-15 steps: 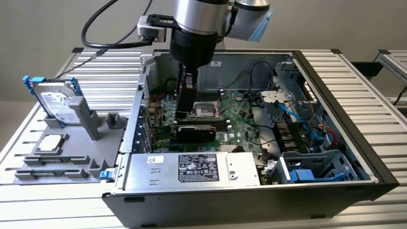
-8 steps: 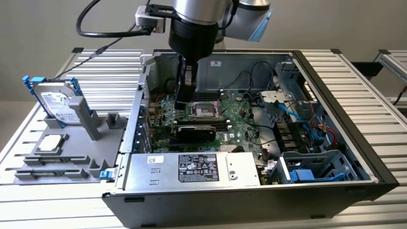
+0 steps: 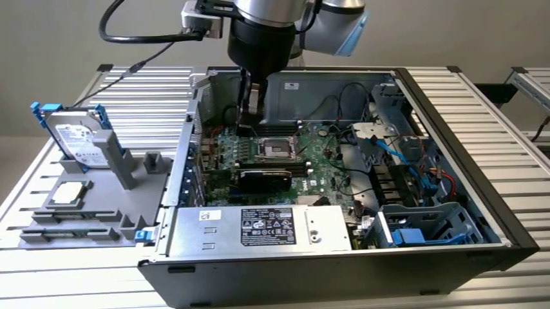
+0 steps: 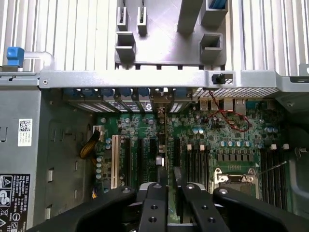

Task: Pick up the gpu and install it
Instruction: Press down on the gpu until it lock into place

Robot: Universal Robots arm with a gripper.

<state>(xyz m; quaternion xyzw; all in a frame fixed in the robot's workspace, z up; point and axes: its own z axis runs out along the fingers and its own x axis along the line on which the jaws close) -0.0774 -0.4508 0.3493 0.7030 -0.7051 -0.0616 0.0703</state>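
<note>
Green-boarded, black-covered thin rectangular gpu (image 3: pixel 268 175) stands on edge on the green motherboard (image 3: pixel 322 164) beside the silver processor socket (image 3: pixel 279 148), its long axis toward the black computer case's (image 3: pixel 455 129) rear wall, directly beneath the black gripper (image 4: pixel 172 187), fingers drawn narrow above it, clear of it.

Slatted table (image 3: pixel 498 161): computer case (image 3: pixel 344 283), grey fixture (image 3: pixel 94 212).

gpu (image 4: pixel 166 145) lower end hidden beneath jaws
</note>
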